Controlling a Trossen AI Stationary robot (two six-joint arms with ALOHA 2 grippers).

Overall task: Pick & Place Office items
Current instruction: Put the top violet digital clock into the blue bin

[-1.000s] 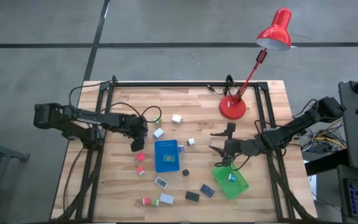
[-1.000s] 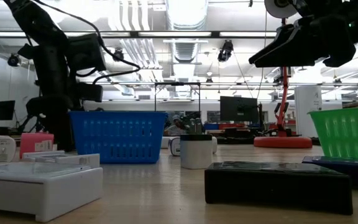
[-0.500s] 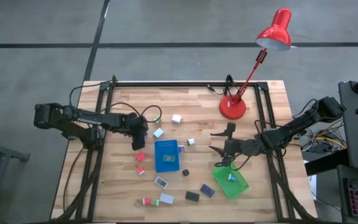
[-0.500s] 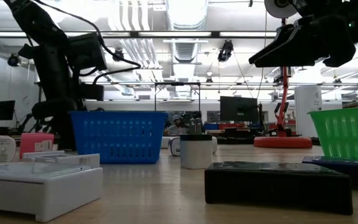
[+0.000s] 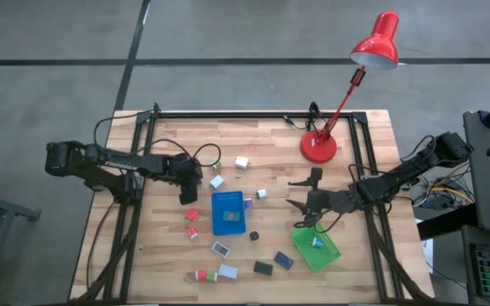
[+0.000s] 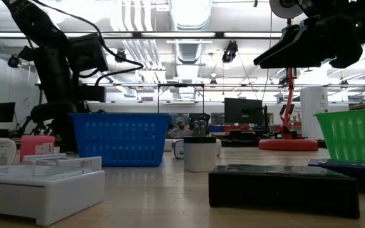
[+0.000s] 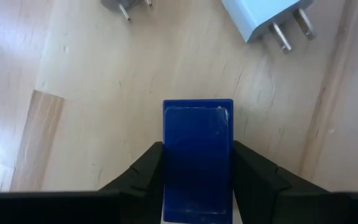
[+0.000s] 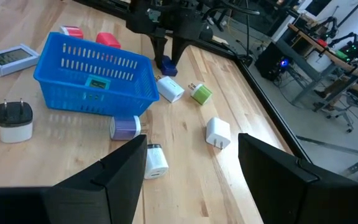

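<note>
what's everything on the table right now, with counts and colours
blue basket: 1, blue, table centre
green basket: 1, green, right of centre, below the right gripper
desk lamp: 1, red, far right of table
navy block: 1, navy, between the left gripper's fingers
plug adapters and small boxes: roughly fifteen, white, light blue, green, red, black, scattered around the blue basket
left gripper: 1, dark, left of the blue basket, shut on navy block
right gripper: 1, dark, above the green basket, open

A navy box (image 7: 197,158) is showing between black fingers (image 7: 143,174). A blue basket (image 8: 92,74) is sitting on pale wood (image 5: 270,144), beside a green basket (image 5: 316,248) and red lamp (image 5: 374,42).
</note>
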